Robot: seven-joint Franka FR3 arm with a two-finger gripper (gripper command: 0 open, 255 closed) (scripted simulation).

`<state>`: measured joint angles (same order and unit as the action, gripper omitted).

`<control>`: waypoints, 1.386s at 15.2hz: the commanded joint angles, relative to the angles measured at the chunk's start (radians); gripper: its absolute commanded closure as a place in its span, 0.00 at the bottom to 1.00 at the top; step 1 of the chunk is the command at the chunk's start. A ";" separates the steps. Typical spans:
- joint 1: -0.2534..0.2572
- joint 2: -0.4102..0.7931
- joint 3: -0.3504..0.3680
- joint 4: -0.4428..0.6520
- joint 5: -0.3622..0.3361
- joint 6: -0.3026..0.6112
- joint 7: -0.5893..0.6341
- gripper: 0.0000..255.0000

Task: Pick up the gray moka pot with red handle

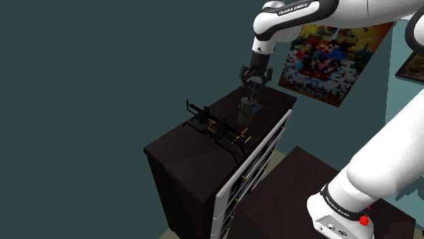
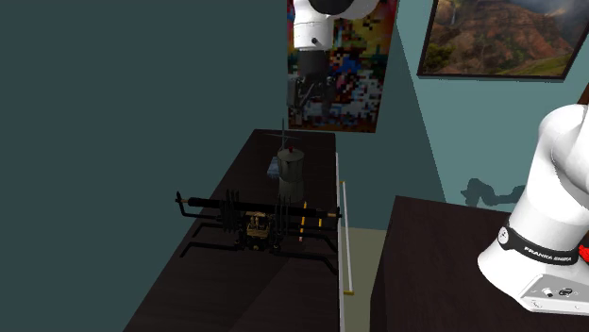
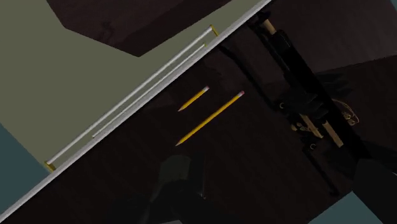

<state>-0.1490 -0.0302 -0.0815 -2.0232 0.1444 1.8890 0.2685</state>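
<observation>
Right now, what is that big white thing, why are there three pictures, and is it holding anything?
The white thing is a robot arm with a black two-finger gripper for a hand. One picture looks from beside its stand, one from elsewhere in the room, and one from a camera on the hand, looking down. On the dark cabinet are a dark grey moka pot, which makes coffee, a long black gadget on legs and two yellow pencils. The gripper is open and hangs just above the pot, holding nothing.
</observation>
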 commanded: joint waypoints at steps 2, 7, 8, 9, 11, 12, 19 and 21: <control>-0.021 0.113 -0.021 0.085 0.033 0.012 0.052 0.00; -0.062 0.293 -0.055 0.234 0.096 0.014 0.131 0.00; -0.072 0.328 -0.061 0.264 0.110 0.013 0.146 0.00; -0.082 0.363 -0.067 0.294 0.123 0.011 0.161 0.00; -0.103 0.431 -0.078 0.355 0.151 0.007 0.192 0.00; -0.114 0.465 -0.083 0.386 0.165 0.004 0.208 0.00; -0.205 0.695 -0.113 0.600 0.260 -0.021 0.324 0.00; -0.234 0.758 -0.119 0.661 0.286 -0.029 0.360 0.00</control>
<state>-0.3694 0.7024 -0.1964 -1.3769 0.4160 1.8556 0.6134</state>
